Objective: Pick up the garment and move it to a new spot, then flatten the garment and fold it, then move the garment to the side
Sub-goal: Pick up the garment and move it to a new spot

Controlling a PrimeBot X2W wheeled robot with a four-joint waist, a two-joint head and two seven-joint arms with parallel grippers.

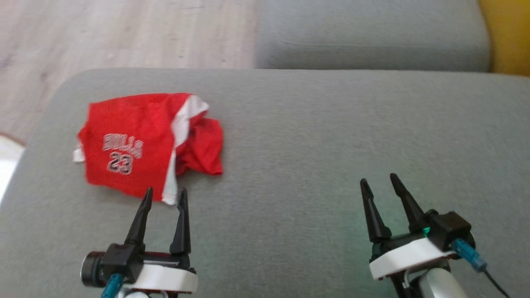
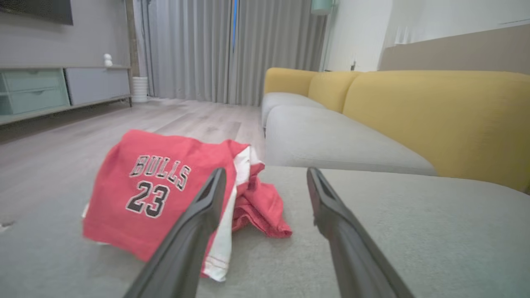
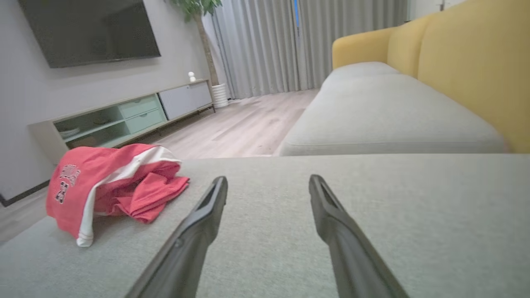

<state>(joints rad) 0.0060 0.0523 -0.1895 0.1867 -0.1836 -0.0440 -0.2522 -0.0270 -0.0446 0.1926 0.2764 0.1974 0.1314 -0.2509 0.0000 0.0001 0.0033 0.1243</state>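
One garment point(image 1: 140, 140) on grey cushion point(image 1: 331, 145)

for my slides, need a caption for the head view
Crumpled red garment on grey cushion, open left gripper at its near edge, open right gripper apart.

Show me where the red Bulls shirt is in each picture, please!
Head view: the red shirt lies left of centre on the grey cushion.
Left wrist view: the red shirt is at lower left, its number 23 facing the camera.
Right wrist view: the red shirt is at far left, crumpled.
Shared landmark: the yellow sofa back, on the right in every view.
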